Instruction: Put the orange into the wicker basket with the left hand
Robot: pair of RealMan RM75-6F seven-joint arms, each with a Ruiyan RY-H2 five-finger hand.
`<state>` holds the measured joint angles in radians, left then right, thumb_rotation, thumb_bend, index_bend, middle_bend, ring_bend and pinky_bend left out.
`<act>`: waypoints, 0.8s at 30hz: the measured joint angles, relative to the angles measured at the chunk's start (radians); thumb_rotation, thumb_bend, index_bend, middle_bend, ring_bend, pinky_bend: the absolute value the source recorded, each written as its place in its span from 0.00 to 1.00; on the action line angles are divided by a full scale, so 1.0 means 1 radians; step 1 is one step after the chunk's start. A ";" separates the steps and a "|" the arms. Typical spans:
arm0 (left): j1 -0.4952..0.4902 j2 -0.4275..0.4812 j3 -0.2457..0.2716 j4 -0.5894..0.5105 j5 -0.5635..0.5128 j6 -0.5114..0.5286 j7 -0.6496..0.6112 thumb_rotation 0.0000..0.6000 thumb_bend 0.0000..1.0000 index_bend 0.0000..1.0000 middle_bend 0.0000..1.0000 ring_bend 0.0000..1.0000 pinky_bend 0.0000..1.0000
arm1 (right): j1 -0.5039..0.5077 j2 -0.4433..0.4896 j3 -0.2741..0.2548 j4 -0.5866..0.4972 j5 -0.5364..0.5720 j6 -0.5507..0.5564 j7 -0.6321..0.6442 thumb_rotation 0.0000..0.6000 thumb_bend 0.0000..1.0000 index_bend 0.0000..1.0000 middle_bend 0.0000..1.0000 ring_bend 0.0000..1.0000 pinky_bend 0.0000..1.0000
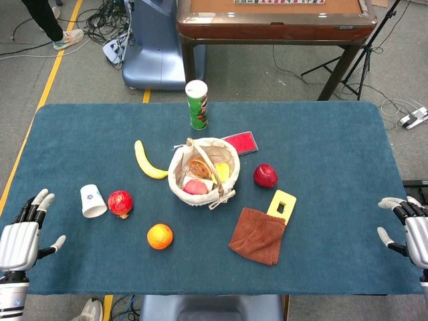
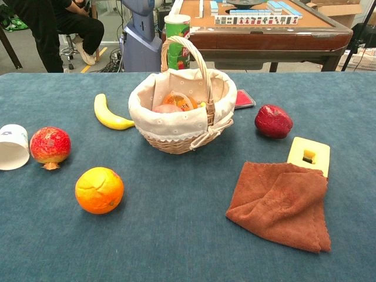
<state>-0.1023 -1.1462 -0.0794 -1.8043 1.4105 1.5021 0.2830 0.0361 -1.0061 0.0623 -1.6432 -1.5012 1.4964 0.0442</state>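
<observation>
sitting on the cloth, round dimpled orange [image 2: 99, 190], glossy, unheld

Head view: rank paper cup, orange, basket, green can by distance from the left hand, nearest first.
From the left hand at the table's near left edge:
1. Paper cup, lying just right of the hand.
2. Orange, near edge, left of centre.
3. Basket, mid-table.
4. Green can, upright behind the basket, far side.

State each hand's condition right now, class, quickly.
Left hand: open, holding nothing.
Right hand: open, holding nothing.
</observation>
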 measured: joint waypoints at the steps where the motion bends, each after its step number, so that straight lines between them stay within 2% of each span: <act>1: 0.000 -0.001 0.002 0.001 0.000 -0.002 0.000 1.00 0.22 0.12 0.06 0.10 0.31 | 0.001 0.001 0.000 -0.001 0.000 -0.002 -0.001 1.00 0.29 0.35 0.31 0.31 0.40; 14: -0.002 0.005 0.008 0.013 0.017 -0.005 -0.012 1.00 0.22 0.12 0.06 0.10 0.31 | 0.000 0.004 0.006 -0.004 0.000 0.012 -0.007 1.00 0.29 0.35 0.30 0.31 0.40; 20: -0.020 0.024 0.014 0.031 0.067 -0.024 -0.056 1.00 0.22 0.15 0.06 0.10 0.30 | 0.003 0.011 0.025 -0.008 0.014 0.024 -0.021 1.00 0.29 0.35 0.30 0.31 0.40; 24: -0.045 0.037 0.028 0.063 0.150 -0.041 -0.136 1.00 0.22 0.18 0.06 0.10 0.28 | 0.007 0.022 0.035 -0.018 0.021 0.028 -0.035 1.00 0.29 0.35 0.30 0.31 0.40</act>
<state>-0.1468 -1.1096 -0.0510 -1.7411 1.5601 1.4613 0.1475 0.0435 -0.9840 0.0973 -1.6617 -1.4804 1.5239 0.0091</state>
